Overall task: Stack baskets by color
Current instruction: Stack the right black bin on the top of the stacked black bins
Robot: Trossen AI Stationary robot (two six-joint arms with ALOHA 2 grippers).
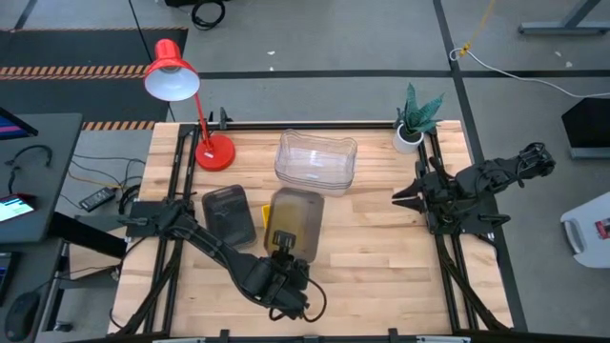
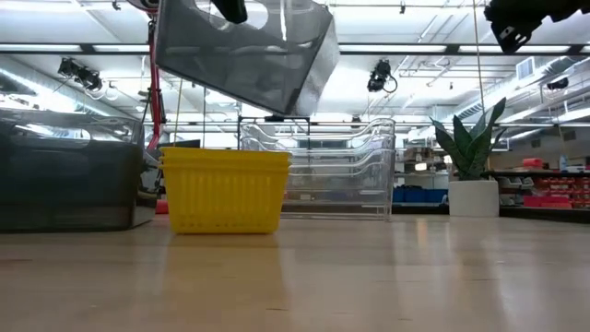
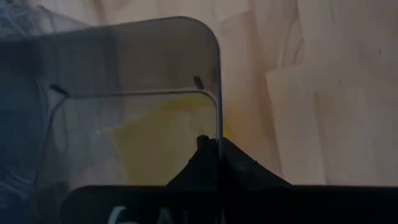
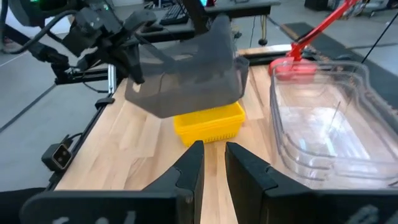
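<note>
My left gripper (image 1: 284,248) is shut on a smoky grey basket (image 1: 296,219), which hangs tilted above a small yellow basket (image 2: 224,189). The yellow basket stands on its base on the table. A second dark grey basket (image 1: 229,211) rests on the table to the left of it. A nest of clear baskets (image 1: 315,160) sits farther back. My right gripper (image 4: 214,162) is open with nothing between its fingers, and waits level by the table's right edge (image 1: 405,198). My left gripper pinches the wall at the held grey basket's near short end (image 3: 216,127), one finger inside the basket and one outside. The fingers slant down from the table's near side. The basket is lifted clear and tilted (image 2: 244,51), over the yellow basket (image 4: 208,124).
A red desk lamp (image 1: 213,152) stands at the far left of the table, and a small potted plant (image 1: 412,129) at the far right corner. Bare wood (image 1: 381,257) lies to the near right. Black rails (image 1: 448,248) run along both sides of the table.
</note>
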